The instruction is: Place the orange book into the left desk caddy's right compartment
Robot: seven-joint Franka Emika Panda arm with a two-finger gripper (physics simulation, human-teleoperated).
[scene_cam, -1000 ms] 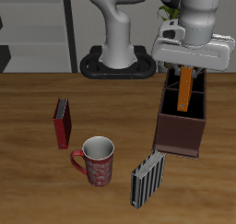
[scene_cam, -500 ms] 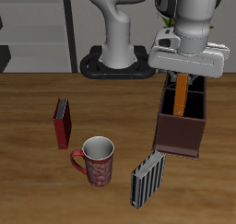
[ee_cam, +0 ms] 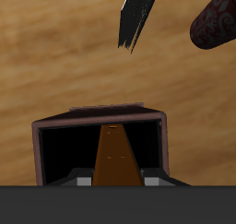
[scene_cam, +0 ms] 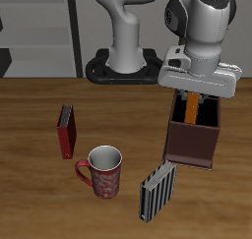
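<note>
The orange book point(scene_cam: 193, 109) stands upright inside the left desk caddy point(scene_cam: 191, 147), in the compartment nearest the table's front edge. My gripper point(scene_cam: 198, 91) holds the book by its top, closed on it. In the wrist view the orange book point(ee_cam: 114, 159) shows edge-on inside the dark caddy point(ee_cam: 42, 147), between my fingertips point(ee_cam: 84, 182), and my gripper point(ee_cam: 118, 182) presses on both sides of it.
A dark red book point(scene_cam: 66, 131) stands across the table from the caddy. A red patterned mug point(scene_cam: 102, 170) and a black-and-white striped book point(scene_cam: 157, 191) stand near the front edge; the striped book point(ee_cam: 138, 16) and the mug point(ee_cam: 217, 20) show in the wrist view.
The gripper kept hold of the orange book and moved down. The book now stands lower, in the caddy, still held by the gripper.
</note>
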